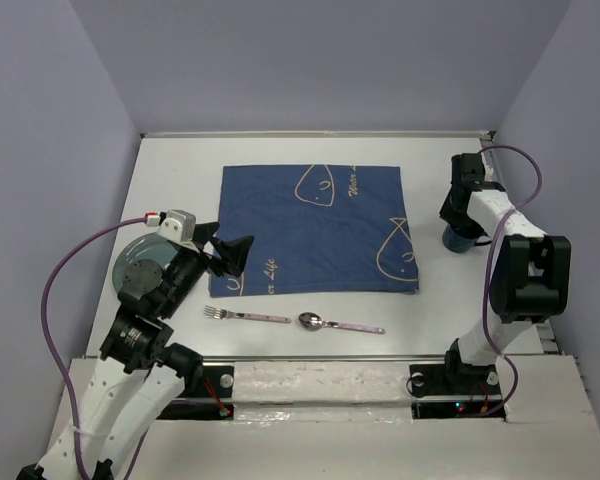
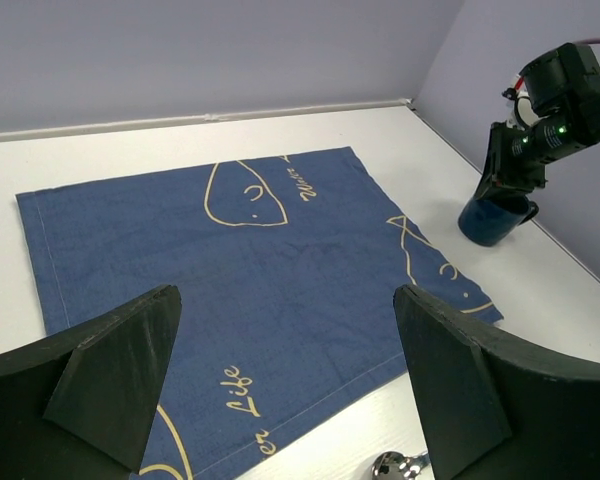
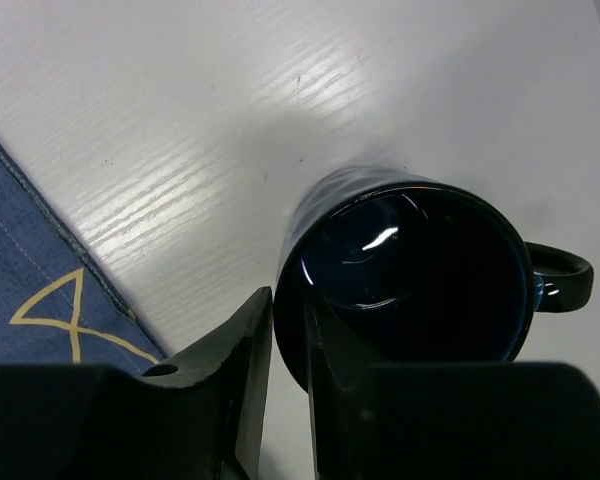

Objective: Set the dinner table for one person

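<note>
Right pincer (image 3: pixel 287 320) straddled the mug (image 3: pixel 410 270) wall, pinching it nearly closed. I saw the handle (image 3: pixel 580 268) pointing away from the cloth (image 3: pixel 30 270).

We log the left arm (image 1: pixel 130 398), left of the cloth (image 1: pixel 315 225), and the right arm (image 1: pixel 485 208), right of it: white shells, black joints. A purple cable (image 1: pixel 47 300) trails along each. Fingers (image 2: pixel 110 370) matte black, wedge-shaped. A green light (image 2: pixel 557 128) shows on the right arm.
</note>
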Tool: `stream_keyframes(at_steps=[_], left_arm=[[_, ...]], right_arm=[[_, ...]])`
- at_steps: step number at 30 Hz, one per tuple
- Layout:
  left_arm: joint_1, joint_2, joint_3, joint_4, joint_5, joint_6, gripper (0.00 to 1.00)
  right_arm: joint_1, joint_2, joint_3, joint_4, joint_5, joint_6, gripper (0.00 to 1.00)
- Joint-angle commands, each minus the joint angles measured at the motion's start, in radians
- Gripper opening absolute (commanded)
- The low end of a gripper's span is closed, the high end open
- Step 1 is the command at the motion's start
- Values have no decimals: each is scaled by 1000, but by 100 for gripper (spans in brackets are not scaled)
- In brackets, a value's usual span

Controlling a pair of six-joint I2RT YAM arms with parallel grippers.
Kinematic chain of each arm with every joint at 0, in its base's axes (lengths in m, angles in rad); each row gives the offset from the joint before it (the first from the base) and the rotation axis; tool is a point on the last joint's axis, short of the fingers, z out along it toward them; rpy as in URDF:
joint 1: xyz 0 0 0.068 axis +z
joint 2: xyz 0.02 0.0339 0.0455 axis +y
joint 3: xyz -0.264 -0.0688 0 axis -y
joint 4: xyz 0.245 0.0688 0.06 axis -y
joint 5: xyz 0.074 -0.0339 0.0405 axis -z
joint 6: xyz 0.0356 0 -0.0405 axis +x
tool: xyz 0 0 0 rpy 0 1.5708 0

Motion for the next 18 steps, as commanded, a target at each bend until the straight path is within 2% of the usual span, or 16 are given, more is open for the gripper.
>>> stream_keyframes(at_steps=[1,3,7,10,13,18], left_arm=[[-4,9,12,33,-13,20,99],[-4,11,12,33,-14,20,99],[-7,18,12,33,-17,20,99],[-9,35,12,31,-29,22,99],[-9,44,14,29,-43,22,99],[-9,55,14,23,-56,20,99]], right_arm=[[-8,10,24,62,3,-22,12],[-8,1,26,60,42,-28,0],[-8,-120,52,53,59,-82,0],[72,-175,128,45,89,-138,0],[144,-159,254,20,91,-172,0],[247,-24,465,13,-18,-223,0]])
